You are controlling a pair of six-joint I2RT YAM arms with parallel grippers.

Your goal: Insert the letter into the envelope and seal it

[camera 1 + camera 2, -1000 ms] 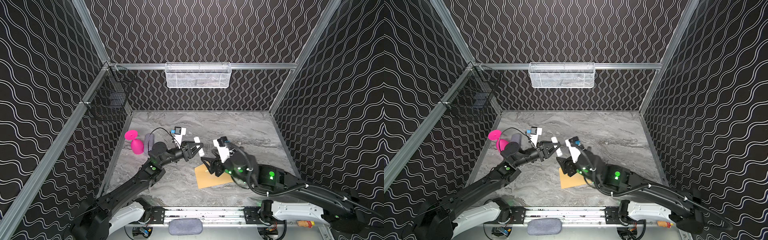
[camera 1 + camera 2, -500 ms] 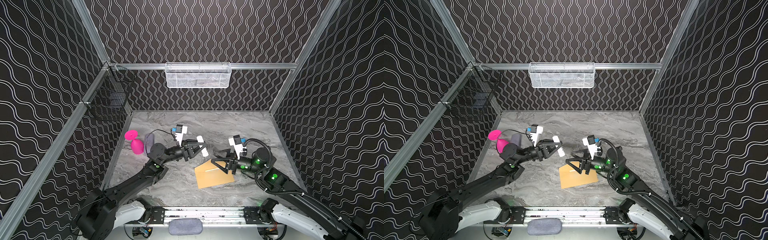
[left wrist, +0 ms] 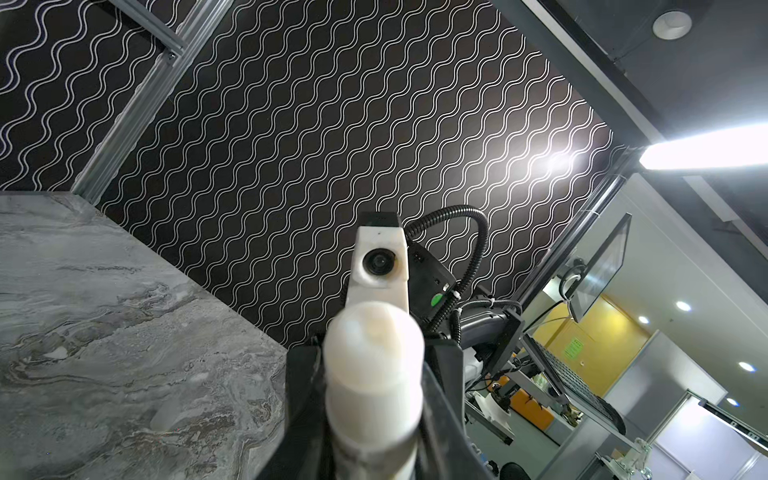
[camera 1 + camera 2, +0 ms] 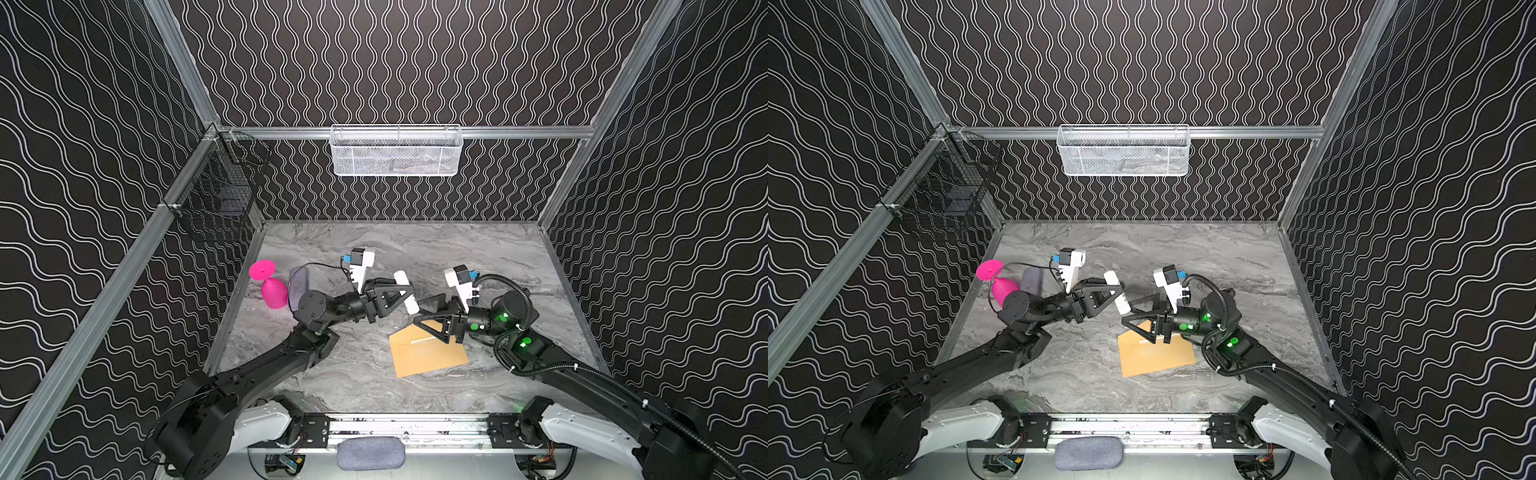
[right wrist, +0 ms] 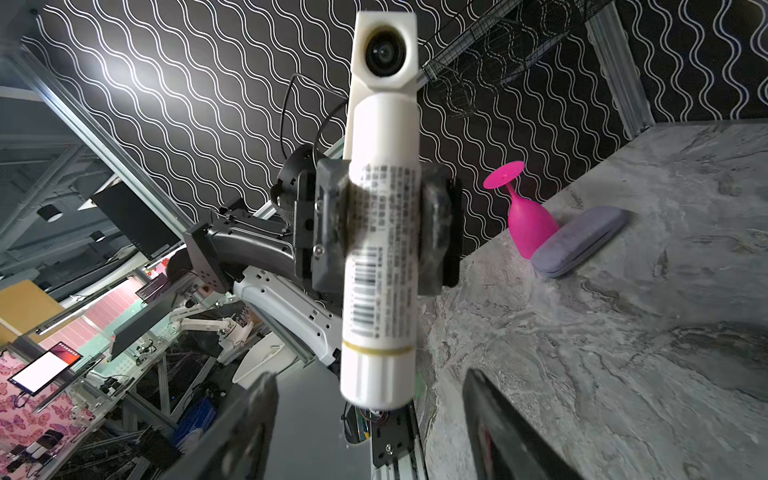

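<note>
The brown envelope lies flat on the marble table, with a small pale strip on its upper face. The letter is hidden from every view. My left gripper is shut on a white glue stick, held above the table with its capped end towards the right arm. High above the envelope's far edge, my right gripper faces that capped end. Its jaws stand open and empty, the cap just in front of them.
A pink goblet and a grey-purple case lie by the left wall. A white mesh basket hangs on the back wall. A black wire basket hangs in the left corner.
My right gripper has turned in place to face the glue stick. The left gripper has carried the stick a little to the right.
</note>
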